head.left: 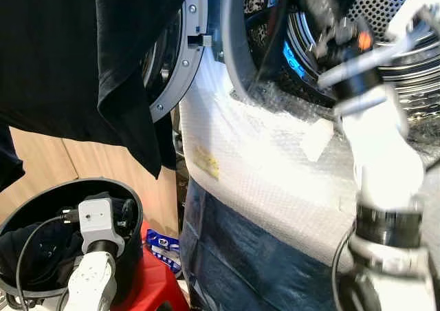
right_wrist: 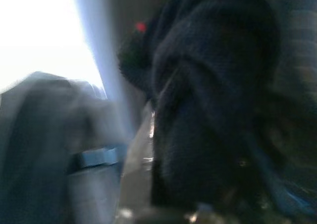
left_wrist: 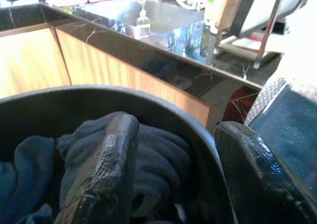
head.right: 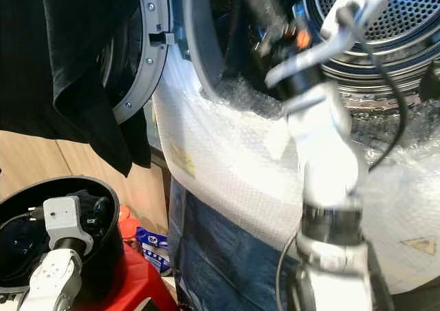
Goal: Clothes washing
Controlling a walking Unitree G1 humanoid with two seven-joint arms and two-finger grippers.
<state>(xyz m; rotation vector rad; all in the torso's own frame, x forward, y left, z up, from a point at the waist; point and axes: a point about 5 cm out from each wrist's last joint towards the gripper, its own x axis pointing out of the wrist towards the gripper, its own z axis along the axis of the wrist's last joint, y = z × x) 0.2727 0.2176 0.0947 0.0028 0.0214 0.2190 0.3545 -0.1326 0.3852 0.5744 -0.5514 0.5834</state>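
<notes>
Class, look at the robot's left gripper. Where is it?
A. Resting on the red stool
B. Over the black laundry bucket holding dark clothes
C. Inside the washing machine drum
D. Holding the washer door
B: the left wrist view shows the left gripper, fingers apart, just above dark clothes inside the black bucket.

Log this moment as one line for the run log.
task: clothes washing | right gripper: at washer opening, dark cloth before it | left gripper: open over dark clothes in black bin
</notes>
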